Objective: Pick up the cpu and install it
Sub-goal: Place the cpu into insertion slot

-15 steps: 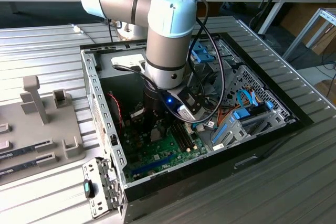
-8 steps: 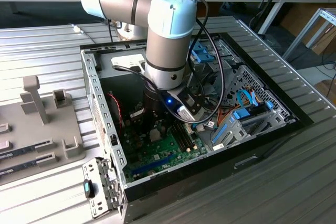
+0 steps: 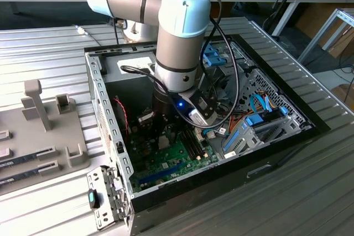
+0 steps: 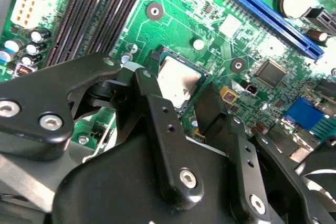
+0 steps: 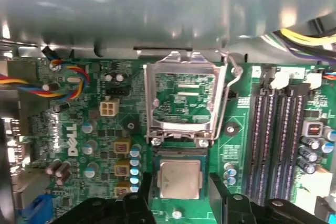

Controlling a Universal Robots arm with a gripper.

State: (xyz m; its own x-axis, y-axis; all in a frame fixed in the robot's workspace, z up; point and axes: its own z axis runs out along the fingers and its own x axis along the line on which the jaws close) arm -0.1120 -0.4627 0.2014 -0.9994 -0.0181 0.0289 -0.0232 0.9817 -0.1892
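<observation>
While the cpu (image 5: pixel 180 178) lies flat in its socket on the motherboard (image 5: pixel 233 150), just beside the swung-open socket frame (image 5: pixel 181 100), the gripper (image 5: pixel 180 183) stands released, its fingers (image 5: pixel 137 205) flanking the chip with a narrow gap on each side. The arm (image 3: pixel 180 37) reaches straight down into the open computer case (image 3: pixel 102 109).
</observation>
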